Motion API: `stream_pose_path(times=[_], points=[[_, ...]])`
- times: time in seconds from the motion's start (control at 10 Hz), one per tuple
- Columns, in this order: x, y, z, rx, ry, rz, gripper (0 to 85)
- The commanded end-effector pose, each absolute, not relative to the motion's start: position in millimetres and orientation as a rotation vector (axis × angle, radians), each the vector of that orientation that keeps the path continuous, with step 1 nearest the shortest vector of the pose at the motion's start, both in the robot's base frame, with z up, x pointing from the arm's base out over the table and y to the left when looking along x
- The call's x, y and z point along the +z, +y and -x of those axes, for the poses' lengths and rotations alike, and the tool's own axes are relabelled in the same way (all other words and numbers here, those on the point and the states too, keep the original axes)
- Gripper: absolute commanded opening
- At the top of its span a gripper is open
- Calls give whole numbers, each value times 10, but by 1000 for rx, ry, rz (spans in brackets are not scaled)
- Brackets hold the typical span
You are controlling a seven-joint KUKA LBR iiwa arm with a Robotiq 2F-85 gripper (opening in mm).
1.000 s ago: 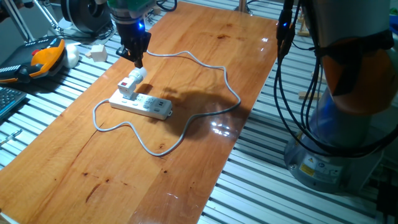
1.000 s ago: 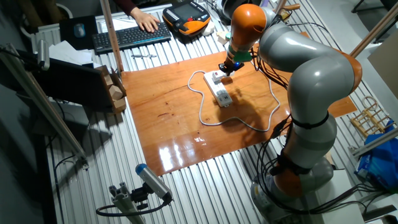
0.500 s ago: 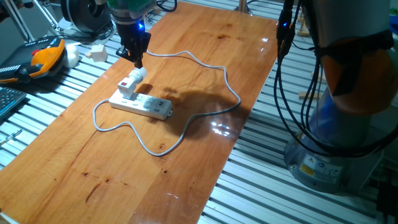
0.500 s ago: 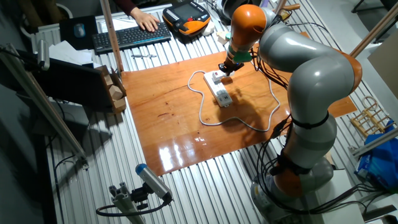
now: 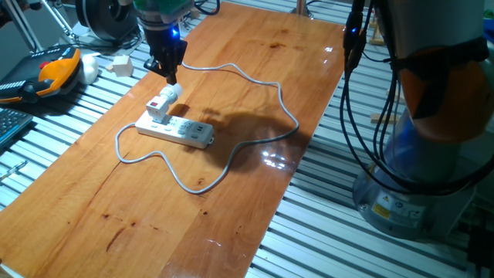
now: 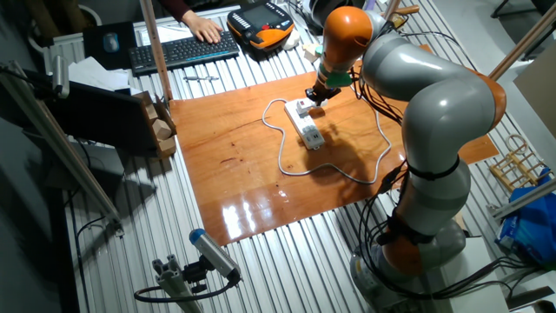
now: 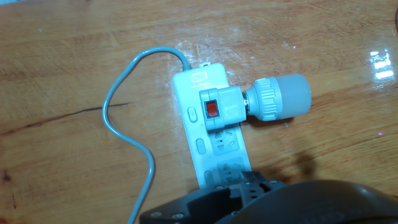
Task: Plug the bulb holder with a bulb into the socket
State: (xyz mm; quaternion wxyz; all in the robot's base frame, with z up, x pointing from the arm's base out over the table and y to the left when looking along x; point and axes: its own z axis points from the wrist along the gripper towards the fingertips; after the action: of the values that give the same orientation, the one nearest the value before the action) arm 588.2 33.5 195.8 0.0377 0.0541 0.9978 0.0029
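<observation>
The socket [image 5: 184, 132] is a white power strip lying on the wooden board, with its grey cable [image 5: 284, 106] looping around it. The bulb holder [image 5: 160, 109], white with a red mark, stands in the strip's end outlet, and the bulb [image 5: 173, 92] juts out of it. In the hand view the holder [image 7: 221, 109] sits on the strip [image 7: 211, 155] with the bulb [image 7: 280, 98] pointing right. My gripper [image 5: 171, 75] hangs just above the bulb with its fingers together and apart from it. It also shows in the other fixed view [image 6: 314, 95].
A whitish cube [image 5: 120, 65] and an orange teach pendant [image 5: 58, 66] lie on the slatted table beyond the board's left edge. A keyboard [image 6: 182, 50] with a person's hand [image 6: 207, 30] is at the back. The robot's base [image 5: 417, 177] stands to the right.
</observation>
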Motion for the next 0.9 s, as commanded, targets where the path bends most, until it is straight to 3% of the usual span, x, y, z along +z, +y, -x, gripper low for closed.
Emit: stream_pose_path(times=[0.0,0.8], points=[[1959,337,-5881,9,3062,-166,0],[1969,342,-5885,14,3066,-176,0]])
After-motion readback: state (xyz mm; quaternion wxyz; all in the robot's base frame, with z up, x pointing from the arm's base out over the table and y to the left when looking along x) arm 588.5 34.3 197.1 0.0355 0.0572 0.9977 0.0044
